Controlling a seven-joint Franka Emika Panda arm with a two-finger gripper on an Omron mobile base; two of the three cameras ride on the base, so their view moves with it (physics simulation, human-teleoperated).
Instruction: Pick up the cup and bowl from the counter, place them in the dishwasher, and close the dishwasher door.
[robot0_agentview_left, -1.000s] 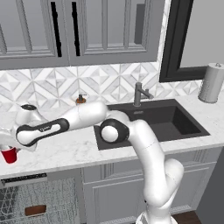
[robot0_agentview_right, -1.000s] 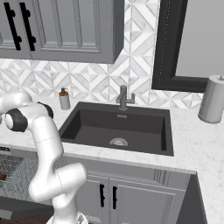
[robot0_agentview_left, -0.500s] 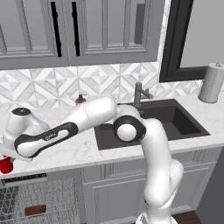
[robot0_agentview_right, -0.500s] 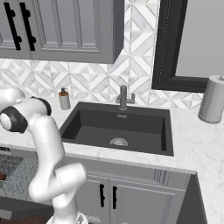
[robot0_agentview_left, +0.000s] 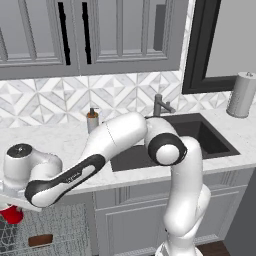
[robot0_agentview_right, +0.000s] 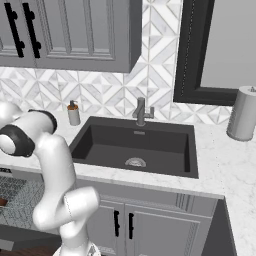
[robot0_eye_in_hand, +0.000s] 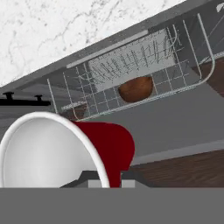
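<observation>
Left base view: the cup (robot0_agentview_left: 11, 214) hangs under the arm's hand at far left, above the dishwasher (robot0_agentview_left: 55, 230) rack holding the bowl (robot0_agentview_left: 40, 240).

Hand view: the gripper (robot0_eye_in_hand: 105, 181) is clamped on the cup's (robot0_eye_in_hand: 111, 146) wall, the bowl (robot0_eye_in_hand: 135, 89) beyond in the rack.

The gripper (robot0_eye_in_hand: 105, 181), clamped on the red cup (robot0_eye_in_hand: 65, 151), hung just off the front edge of the surface (robot0_agentview_left: 50, 140), above the open wire rack (robot0_eye_in_hand: 131, 74) of the dishwasher. In the hand view the cup's wide white mouth blocked much of the lower left. The rack beyond lay mostly free, with bare wire grid to the left and right of the brown bowl (robot0_eye_in_hand: 136, 89), which sat near its middle and took up that spot. The rack's raised rim ran along its near side. In the left base view the arm's forearm stretched low across the surface front, closing off that stretch, while a soap dispenser (robot0_agentview_left: 92, 120) stood well back by the wall.
</observation>
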